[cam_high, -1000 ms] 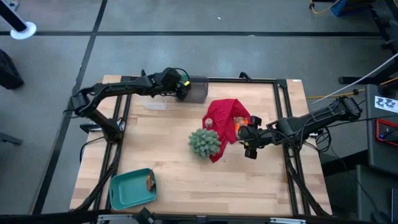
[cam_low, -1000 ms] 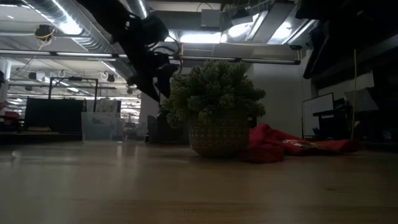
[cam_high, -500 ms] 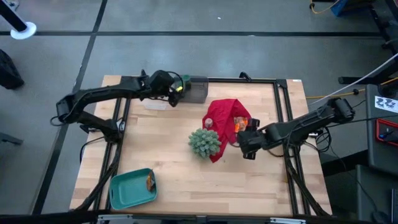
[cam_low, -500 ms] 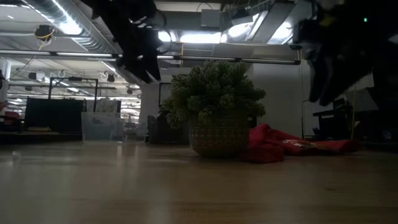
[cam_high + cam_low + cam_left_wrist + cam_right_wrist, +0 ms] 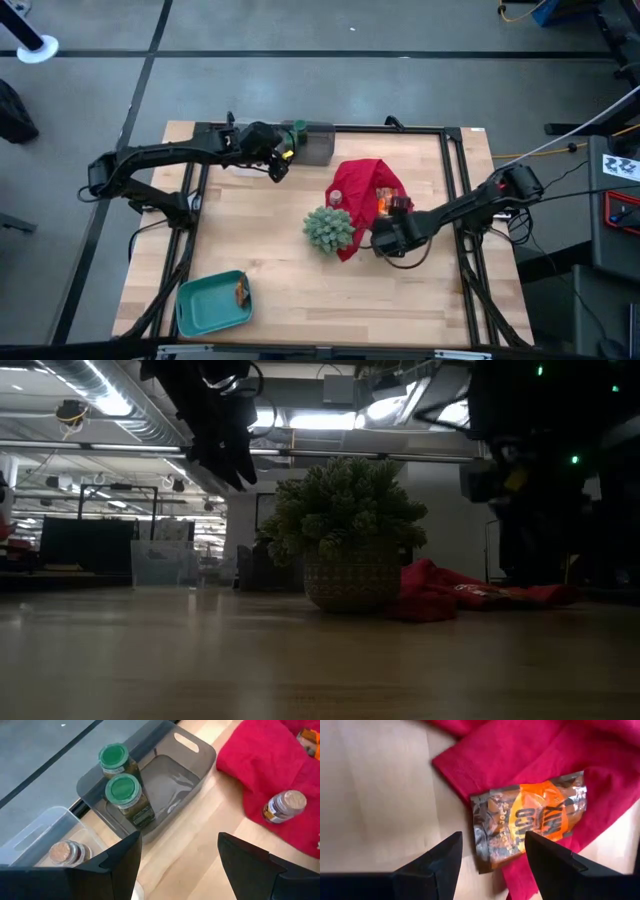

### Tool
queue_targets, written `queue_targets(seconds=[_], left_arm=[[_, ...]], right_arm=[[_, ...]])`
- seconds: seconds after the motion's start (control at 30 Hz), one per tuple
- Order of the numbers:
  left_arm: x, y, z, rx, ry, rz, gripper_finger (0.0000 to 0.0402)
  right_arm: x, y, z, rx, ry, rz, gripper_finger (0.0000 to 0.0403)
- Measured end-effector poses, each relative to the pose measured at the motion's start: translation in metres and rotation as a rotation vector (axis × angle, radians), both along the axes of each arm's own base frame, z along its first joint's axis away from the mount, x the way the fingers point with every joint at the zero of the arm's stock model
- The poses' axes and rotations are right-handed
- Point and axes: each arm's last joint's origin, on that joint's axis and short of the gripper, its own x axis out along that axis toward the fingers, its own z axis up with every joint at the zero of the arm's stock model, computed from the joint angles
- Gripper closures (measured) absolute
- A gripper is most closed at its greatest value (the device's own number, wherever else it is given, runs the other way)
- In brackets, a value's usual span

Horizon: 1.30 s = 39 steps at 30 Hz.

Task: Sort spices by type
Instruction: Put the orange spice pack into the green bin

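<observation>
Right gripper [image 5: 492, 865] moved over orange packet [image 5: 530, 825], jaws apart, left gripper [image 5: 177, 865] still open

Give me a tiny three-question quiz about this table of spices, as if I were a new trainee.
1. True or false: both green-lidded spice jars stand inside the smoky grey plastic bin.
2. What does the orange and brown foil packet lie on? A) red cloth B) teal tray C) bare wood
3. Fill in: the tan-lidded jar on the cloth lies on its ____.

Key: 1 true; 2 A; 3 side. Both the left gripper and the right gripper are open and empty.
</observation>
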Motion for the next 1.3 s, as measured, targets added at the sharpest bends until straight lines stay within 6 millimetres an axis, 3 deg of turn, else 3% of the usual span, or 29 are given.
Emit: queue_targets(seconds=[0.27, 0.5, 0.67, 0.93, 1.3], left_arm=[[-0.001, 0.0, -0.001, -0.002, 0.009, 0.001, 0.0156], [-0.002, 0.0, -0.001, -0.011, 0.018, 0.007, 0.0156], [-0.002, 0.0, -0.001, -0.011, 0.017, 0.008, 0.0156], [-0.002, 0.0, -0.001, -0.013, 0.015, 0.01, 0.0156], [-0.001, 0.0, -0.001, -0.014, 0.014, 0.012, 0.0156]], right_arm=[[0.005, 0.001, -0.028, -0.071, 0.097, -0.007, 0.0187], [0.007, -0.001, -0.037, -0.176, 0.101, -0.005, 0.0193], [0.007, -0.001, -0.038, -0.173, 0.103, -0.008, 0.025], [0.006, 0.0, -0.039, -0.12, 0.123, -0.01, 0.0392], [0.006, 0.0, -0.039, -0.109, 0.127, -0.009, 0.0395]])
